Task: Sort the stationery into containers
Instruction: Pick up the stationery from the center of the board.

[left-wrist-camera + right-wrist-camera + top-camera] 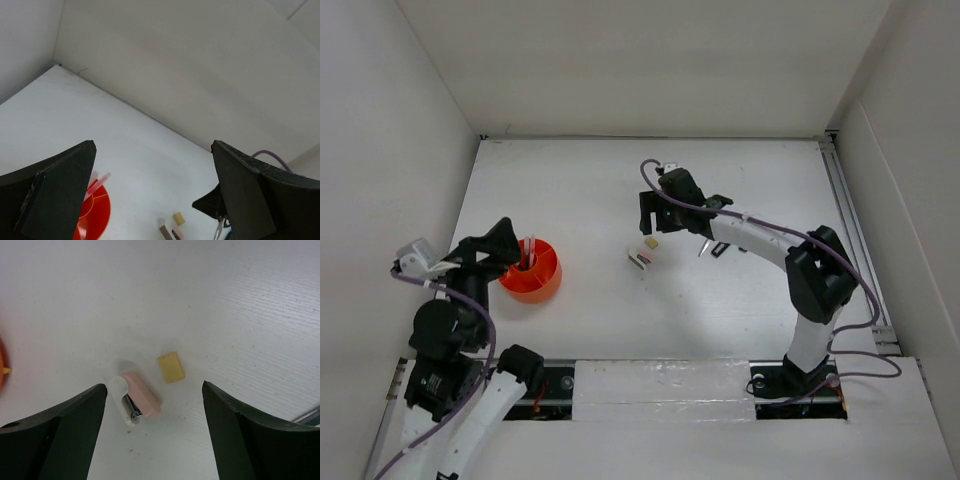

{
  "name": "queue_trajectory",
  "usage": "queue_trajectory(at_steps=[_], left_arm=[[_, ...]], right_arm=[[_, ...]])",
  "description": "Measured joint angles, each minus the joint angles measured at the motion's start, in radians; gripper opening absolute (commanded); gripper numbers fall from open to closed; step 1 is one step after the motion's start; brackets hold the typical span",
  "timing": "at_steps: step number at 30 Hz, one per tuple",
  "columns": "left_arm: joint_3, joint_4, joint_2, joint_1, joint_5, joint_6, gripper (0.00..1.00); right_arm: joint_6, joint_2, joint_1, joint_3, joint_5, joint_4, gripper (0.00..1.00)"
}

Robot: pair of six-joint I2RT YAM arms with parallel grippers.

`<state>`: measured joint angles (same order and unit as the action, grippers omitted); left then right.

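The orange cup (532, 272) stands at the left and holds a pink highlighter (98, 182); the cup's rim also shows in the left wrist view (92, 217). My left gripper (505, 248) is open and empty, just left of the cup and above its rim. A small yellow eraser (171, 367) and a pink-and-white mini stapler (136, 397) lie mid-table. My right gripper (653, 226) is open and empty, hovering right above them. In the right wrist view the eraser and stapler lie between its fingers (60, 430). Scissors (705, 246) lie under the right arm.
White walls enclose the table (570, 180) on the left, back and right. The eraser (651, 241) and stapler (639, 260) sit close together. The right arm's forearm (750, 235) spans the right half. A metal rail (855, 230) runs along the right edge.
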<state>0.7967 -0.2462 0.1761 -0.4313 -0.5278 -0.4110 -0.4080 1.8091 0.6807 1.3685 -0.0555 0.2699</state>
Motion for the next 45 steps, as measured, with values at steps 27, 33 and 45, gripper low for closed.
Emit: queue_trajectory(at_steps=[27, 33, 45], left_arm=[[0.012, -0.094, 0.054, -0.002, -0.094, -0.074, 1.0], [0.007, -0.092, 0.048, -0.002, -0.077, -0.064, 1.0], [0.002, -0.084, 0.075, -0.002, -0.043, -0.052, 1.0]], right_arm=[[0.025, 0.237, 0.047, 0.071, -0.103, 0.068, 0.5], [0.029, 0.25, 0.047, 0.082, -0.107, 0.068, 0.4], [0.045, 0.24, 0.048, 0.071, -0.122, 0.062, 0.0]])
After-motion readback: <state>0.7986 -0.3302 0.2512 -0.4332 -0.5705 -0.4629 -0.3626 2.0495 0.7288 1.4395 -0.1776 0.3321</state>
